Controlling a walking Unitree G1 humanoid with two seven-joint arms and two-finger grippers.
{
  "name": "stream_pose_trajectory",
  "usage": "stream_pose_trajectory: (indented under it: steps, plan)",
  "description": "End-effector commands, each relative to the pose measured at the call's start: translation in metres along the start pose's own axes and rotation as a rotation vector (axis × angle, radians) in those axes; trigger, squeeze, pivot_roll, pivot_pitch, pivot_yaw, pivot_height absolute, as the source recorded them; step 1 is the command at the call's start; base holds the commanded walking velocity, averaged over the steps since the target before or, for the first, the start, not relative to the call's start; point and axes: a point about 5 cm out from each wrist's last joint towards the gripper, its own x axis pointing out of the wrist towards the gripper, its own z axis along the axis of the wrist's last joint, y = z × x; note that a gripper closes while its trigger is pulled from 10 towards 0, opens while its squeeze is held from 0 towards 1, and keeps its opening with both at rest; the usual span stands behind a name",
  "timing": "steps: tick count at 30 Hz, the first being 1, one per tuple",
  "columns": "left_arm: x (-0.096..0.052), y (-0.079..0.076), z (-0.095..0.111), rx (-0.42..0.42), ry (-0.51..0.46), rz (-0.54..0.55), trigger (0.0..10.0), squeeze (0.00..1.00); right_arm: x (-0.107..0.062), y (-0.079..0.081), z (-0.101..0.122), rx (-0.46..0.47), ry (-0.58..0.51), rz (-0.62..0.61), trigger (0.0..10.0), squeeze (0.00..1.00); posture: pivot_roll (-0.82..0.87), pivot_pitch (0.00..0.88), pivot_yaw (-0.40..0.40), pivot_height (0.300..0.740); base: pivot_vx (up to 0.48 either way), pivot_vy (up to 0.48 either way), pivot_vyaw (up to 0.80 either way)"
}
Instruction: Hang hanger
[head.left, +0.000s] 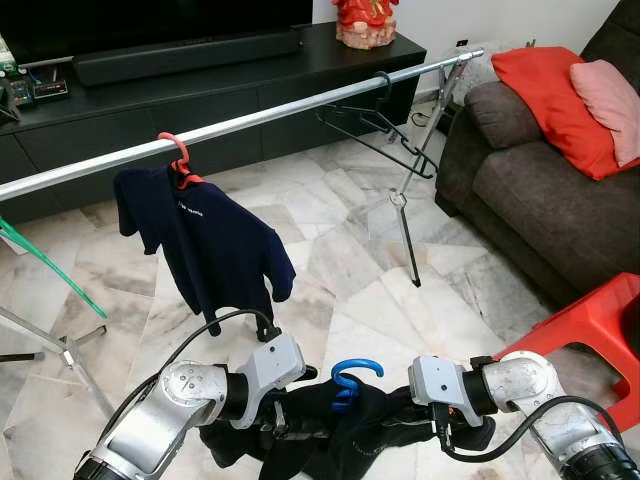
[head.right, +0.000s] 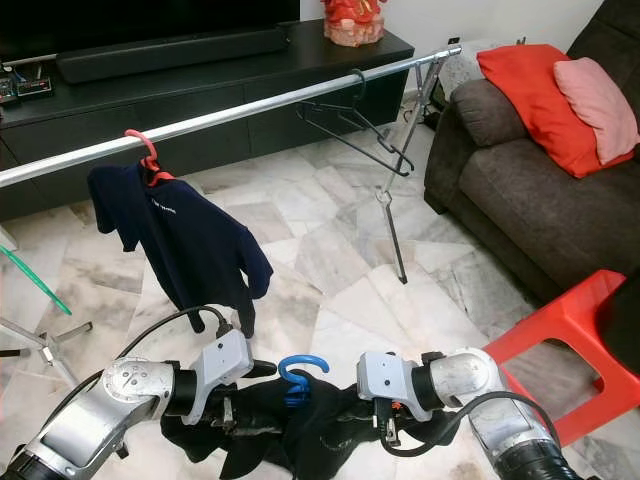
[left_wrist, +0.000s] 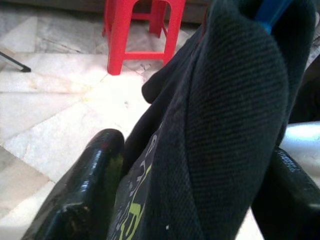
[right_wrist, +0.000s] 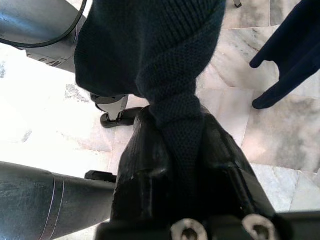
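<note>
A blue hanger (head.left: 352, 375) carries a dark garment (head.left: 330, 435) low in front of me, hook up. My left gripper (left_wrist: 200, 200) is open around one side of the garment, whose cloth fills the gap between its black fingers (left_wrist: 90, 190). On the other side, my right gripper (right_wrist: 182, 145) is shut on a bunched fold of the same garment. Well beyond and above runs a silver rail (head.left: 280, 112). A red hanger (head.left: 178, 155) with a navy T-shirt (head.left: 215, 245) hangs on it at the left. An empty black hanger (head.left: 385, 125) hangs toward its right end.
A dark sofa (head.left: 540, 170) with red and pink cushions stands at the right, and a red stool (head.left: 590, 330) is close to my right arm. Behind the rail is a black TV console (head.left: 200, 90). The rack's legs (head.left: 405, 240) rest on the marble floor.
</note>
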Motion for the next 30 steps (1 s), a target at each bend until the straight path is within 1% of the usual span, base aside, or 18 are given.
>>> stream_pose_trajectory:
  steps: [1, 7, 12, 14, 18, 30]
  plan:
    - [0.002, -0.004, -0.001, -0.013, -0.015, -0.017, 0.0, 0.00, -0.005, -0.009, 0.019, -0.053, -0.081, -0.032, 0.0, 0.00, 0.03, 0.183, -0.052, 0.740, 0.000, 0.000, 0.00]
    - [0.002, -0.003, -0.001, -0.002, -0.018, -0.011, 0.0, 0.00, -0.006, -0.013, 0.023, -0.047, -0.103, -0.044, 0.0, 0.00, 0.03, 0.186, -0.051, 0.740, 0.000, 0.000, 0.00]
    - [0.003, -0.006, 0.000, -0.003, -0.021, -0.037, 0.0, 0.00, -0.008, -0.016, 0.024, -0.042, -0.112, -0.063, 0.0, 0.00, 0.03, 0.186, -0.050, 0.740, 0.000, 0.000, 0.00]
    - [0.004, -0.005, -0.001, 0.003, -0.012, -0.020, 0.0, 0.00, -0.009, -0.018, 0.024, -0.046, -0.108, -0.081, 0.0, 0.00, 0.03, 0.186, -0.050, 0.740, 0.000, 0.000, 0.00]
    - [0.004, -0.008, -0.001, -0.009, -0.019, -0.043, 0.0, 0.00, -0.010, -0.020, 0.025, -0.042, -0.108, -0.089, 0.0, 0.00, 0.03, 0.185, -0.052, 0.740, 0.000, 0.000, 0.00]
    - [0.000, -0.011, 0.003, 0.000, -0.029, -0.082, 0.0, 0.00, -0.011, -0.023, 0.028, -0.046, -0.129, -0.105, 0.0, 0.00, 0.03, 0.182, -0.053, 0.740, 0.000, 0.000, 0.00]
